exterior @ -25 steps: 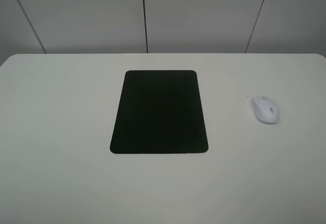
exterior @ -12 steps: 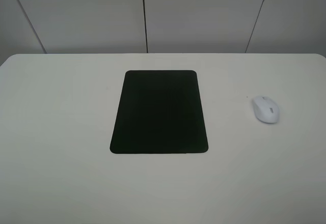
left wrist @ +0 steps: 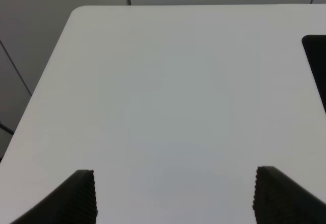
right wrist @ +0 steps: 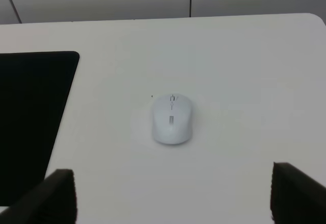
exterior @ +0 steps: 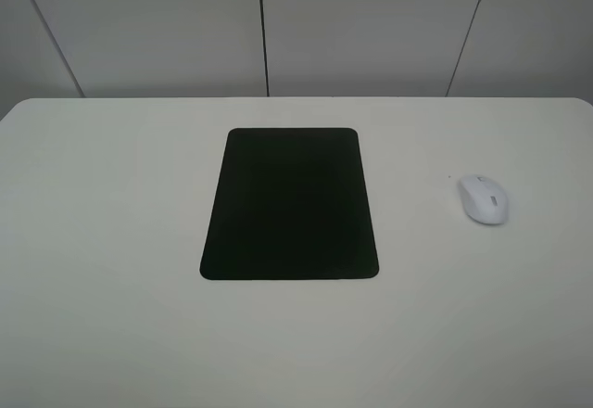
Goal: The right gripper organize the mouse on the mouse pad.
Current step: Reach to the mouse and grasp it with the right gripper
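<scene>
The white mouse (exterior: pixel 484 199) lies on the white table to the right of the black mouse pad (exterior: pixel 289 204), apart from it. Neither arm shows in the exterior high view. In the right wrist view my right gripper (right wrist: pixel 173 173) is open, with its two black fingers spread wide, and the mouse (right wrist: pixel 172 118) sits a short way ahead of them, centred between them. The pad's edge (right wrist: pixel 30 122) lies off to one side. My left gripper (left wrist: pixel 174 175) is open and empty over bare table, with a corner of the pad (left wrist: pixel 317 56) at the view's edge.
The white table (exterior: pixel 111 241) carries only the pad and the mouse. Its far edge meets a grey panelled wall (exterior: pixel 371 28). The table's rounded corner and side edge (left wrist: pixel 76 15) show in the left wrist view.
</scene>
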### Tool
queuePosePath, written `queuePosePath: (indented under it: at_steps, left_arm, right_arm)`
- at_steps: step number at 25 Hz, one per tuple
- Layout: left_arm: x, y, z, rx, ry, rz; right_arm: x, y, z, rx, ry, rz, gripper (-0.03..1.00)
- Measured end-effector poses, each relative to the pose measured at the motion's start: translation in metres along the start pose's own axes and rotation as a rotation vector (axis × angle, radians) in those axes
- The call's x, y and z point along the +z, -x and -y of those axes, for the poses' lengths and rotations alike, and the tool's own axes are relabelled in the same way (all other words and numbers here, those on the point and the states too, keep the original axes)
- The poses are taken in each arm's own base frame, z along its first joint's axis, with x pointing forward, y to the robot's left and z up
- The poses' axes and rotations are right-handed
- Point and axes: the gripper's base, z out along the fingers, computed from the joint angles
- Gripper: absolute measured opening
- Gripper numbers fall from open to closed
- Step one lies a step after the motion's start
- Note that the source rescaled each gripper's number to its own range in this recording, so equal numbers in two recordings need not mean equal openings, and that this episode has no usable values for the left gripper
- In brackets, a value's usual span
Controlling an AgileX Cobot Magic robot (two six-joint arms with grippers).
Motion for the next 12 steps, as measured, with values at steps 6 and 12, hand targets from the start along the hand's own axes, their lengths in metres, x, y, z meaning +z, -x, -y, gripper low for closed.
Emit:
queuePosePath:
  at_steps: [6, 12]
  left_arm:
    - [0.0000, 0.0000, 0.0000, 0.000, 0.000, 0.000]
    - [0.0000, 0.0000, -0.0001, 0.000, 0.001, 0.000]
  right_arm:
    - [0.0000, 0.0000, 0.0000, 0.000, 0.000, 0.000, 0.71]
    - [0.0000, 0.0000, 0.0000, 0.000, 0.000, 0.000, 0.71]
